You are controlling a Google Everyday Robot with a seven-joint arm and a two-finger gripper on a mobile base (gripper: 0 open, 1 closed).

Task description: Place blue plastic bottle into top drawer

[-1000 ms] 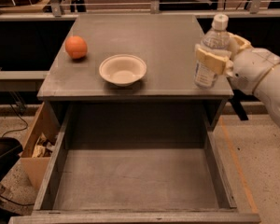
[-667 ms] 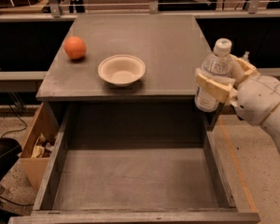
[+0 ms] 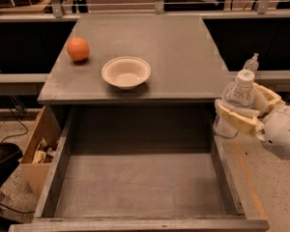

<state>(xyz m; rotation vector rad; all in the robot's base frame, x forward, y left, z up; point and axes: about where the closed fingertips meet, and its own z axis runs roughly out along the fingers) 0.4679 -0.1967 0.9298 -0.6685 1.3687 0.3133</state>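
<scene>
The blue plastic bottle [image 3: 235, 105] is a clear bottle with a white cap, held upright in my gripper [image 3: 245, 111]. The gripper's tan fingers [image 3: 236, 118] are shut around the bottle's middle. The bottle hangs in the air just right of the table's front right corner, above the right wall of the top drawer [image 3: 140, 182]. The drawer is pulled open below the tabletop; its flat grey bottom is bare.
An orange [image 3: 78, 49] and a white bowl [image 3: 126, 72] sit on the grey table [image 3: 183, 47]. A small clear pump bottle [image 3: 252, 63] stands behind my gripper at the right. A tan cardboard box [image 3: 37, 149] sits on the floor left of the drawer.
My gripper has carried the bottle off the tabletop, forward and down to the right, so it now hangs beside the table over the drawer's right wall.
</scene>
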